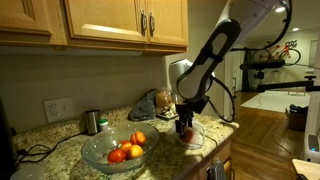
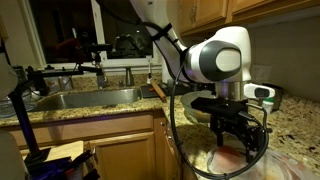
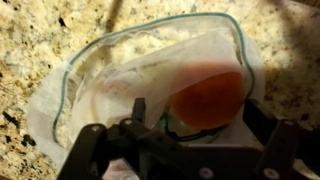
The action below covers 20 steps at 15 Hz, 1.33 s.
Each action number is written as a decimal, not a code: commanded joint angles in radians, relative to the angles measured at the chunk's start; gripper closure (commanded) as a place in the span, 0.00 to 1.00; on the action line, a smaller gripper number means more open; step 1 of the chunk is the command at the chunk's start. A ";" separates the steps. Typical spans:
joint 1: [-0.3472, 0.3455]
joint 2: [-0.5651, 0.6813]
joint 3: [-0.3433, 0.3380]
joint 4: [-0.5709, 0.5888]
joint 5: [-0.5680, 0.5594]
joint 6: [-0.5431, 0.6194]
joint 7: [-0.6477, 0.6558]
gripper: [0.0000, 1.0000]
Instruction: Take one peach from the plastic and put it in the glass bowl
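Observation:
The plastic (image 3: 130,60), a wrinkly see-through bag with a green zip edge, lies on the granite counter. One orange-red peach (image 3: 210,88) shows through its film. My gripper (image 3: 198,112) is open just above the bag, a finger on either side of the peach, holding nothing. In the exterior views the gripper (image 1: 185,124) (image 2: 238,140) hangs low over the plastic (image 1: 190,139) near the counter's edge. The glass bowl (image 1: 93,153) stands on the counter beside it and holds several peaches (image 1: 120,154).
A small steel cup (image 1: 92,121) stands behind the bowl by the wall, and a crumpled bag (image 1: 150,102) lies at the back. Wooden cabinets (image 1: 110,20) hang overhead. A sink (image 2: 90,98) lies further along the counter.

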<state>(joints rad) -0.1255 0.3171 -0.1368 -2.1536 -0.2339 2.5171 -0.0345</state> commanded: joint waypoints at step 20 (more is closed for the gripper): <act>0.028 0.035 0.023 0.112 0.029 -0.190 -0.025 0.00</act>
<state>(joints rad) -0.0875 0.3335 -0.1216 -2.0663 -0.2325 2.3637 -0.0347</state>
